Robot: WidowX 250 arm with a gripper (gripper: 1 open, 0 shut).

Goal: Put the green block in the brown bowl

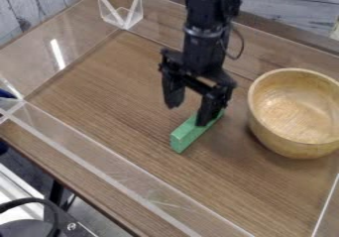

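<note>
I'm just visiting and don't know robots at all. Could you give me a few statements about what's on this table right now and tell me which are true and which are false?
1. The green block lies on the wooden table, outside the bowl. True.
2. The brown bowl already holds the block. False: the bowl is empty.
3. The gripper is open, its two fingers spread above the block's far end. True.
4. The gripper has lifted the block off the table. False: the block lies flat on the table.
5. The bowl sits to the left of the block in the picture. False: it sits to the right.
</note>
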